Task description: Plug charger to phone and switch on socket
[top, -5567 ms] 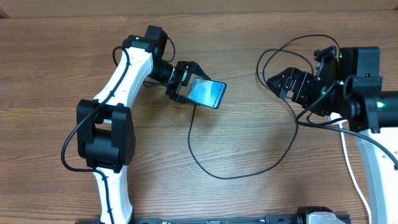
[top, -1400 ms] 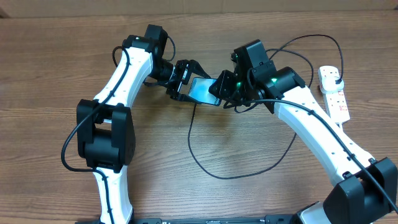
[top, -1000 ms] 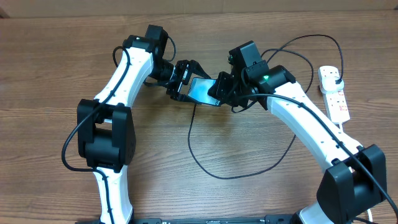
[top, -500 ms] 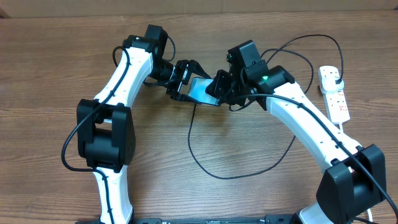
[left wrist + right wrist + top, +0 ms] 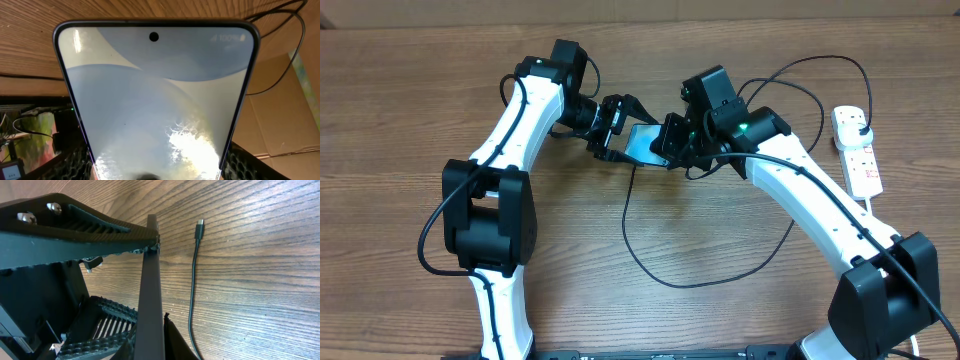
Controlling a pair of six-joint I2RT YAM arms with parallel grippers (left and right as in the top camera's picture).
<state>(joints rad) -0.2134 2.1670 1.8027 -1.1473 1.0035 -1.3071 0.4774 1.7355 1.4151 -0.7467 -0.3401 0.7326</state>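
Above the table [image 5: 720, 320], phone [image 5: 155, 100] clamped in left hand [image 5: 620, 131], right hand [image 5: 670, 142] around its end (grip unclear)

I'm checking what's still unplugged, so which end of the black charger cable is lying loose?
The small connector tip, bare on the wooden table beside the phone; the other end runs to the white power strip.

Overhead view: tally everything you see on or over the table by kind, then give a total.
phone: 1
charger cable: 1
power strip: 1
robot arms: 2 (left arm, right arm)
Total: 5
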